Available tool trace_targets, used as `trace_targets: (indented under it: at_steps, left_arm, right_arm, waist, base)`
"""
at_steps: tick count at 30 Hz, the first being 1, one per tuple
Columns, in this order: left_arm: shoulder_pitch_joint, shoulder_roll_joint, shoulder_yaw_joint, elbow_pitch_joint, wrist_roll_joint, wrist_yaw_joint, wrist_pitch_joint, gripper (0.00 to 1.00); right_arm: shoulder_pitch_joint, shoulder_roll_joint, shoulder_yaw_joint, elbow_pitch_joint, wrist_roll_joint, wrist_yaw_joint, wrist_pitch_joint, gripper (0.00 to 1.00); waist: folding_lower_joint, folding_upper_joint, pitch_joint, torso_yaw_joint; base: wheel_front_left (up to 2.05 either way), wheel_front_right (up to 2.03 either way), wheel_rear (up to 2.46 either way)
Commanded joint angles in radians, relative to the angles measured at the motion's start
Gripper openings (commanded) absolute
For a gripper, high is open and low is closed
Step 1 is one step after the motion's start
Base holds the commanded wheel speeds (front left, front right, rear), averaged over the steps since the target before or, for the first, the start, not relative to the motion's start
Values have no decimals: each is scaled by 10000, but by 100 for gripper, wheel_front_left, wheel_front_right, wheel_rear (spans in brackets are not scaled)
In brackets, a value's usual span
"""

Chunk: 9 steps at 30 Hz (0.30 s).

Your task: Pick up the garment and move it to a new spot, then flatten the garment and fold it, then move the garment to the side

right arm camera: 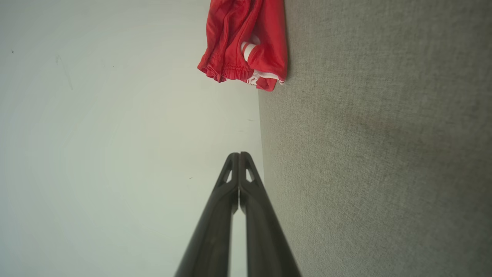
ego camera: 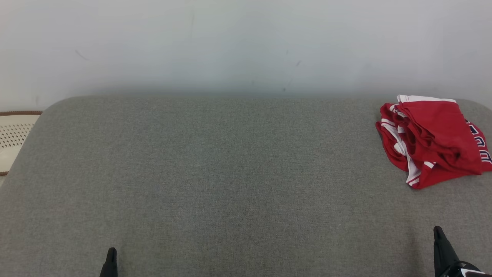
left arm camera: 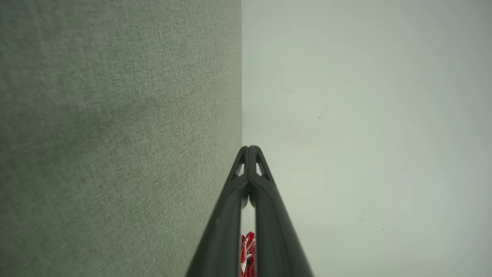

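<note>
The garment (ego camera: 432,140) is red with white trim and dark lettering, lying bunched at the far right of the grey fabric surface (ego camera: 230,173). In the right wrist view the garment (right arm camera: 246,38) lies well beyond my right gripper (right arm camera: 239,154), whose fingers are pressed together and hold nothing. My left gripper (left arm camera: 250,148) is shut too and empty; a scrap of the red garment (left arm camera: 248,254) peeks through the slot between its fingers. In the head view the left gripper (ego camera: 111,252) pokes up at the lower left and the right gripper (ego camera: 437,231) at the lower right, both apart from the garment.
A pale wall (ego camera: 246,42) rises behind the surface's far edge. A cream perforated object with a brown rim (ego camera: 13,138) sits off the left corner. The garment lies near the right far corner.
</note>
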Motion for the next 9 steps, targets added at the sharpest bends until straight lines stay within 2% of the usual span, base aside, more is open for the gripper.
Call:
trace_targets:
  at_steps: [1, 9]
  left_arm:
    - [-23, -5, 50, 16, 39, -27, 43, 0]
    - [-23, -10, 57, 16, 47, -27, 52, 0]
  right_arm:
    - [-96, 25, -22, 36, -33, 4, 27, 0]
    - [-96, 37, -37, 37, -49, 4, 39, 0]
  waist:
    - [0, 0, 0, 0]
    - [0, 0, 0, 0]
  base:
    - [0, 0, 0]
    - [0, 0, 0]
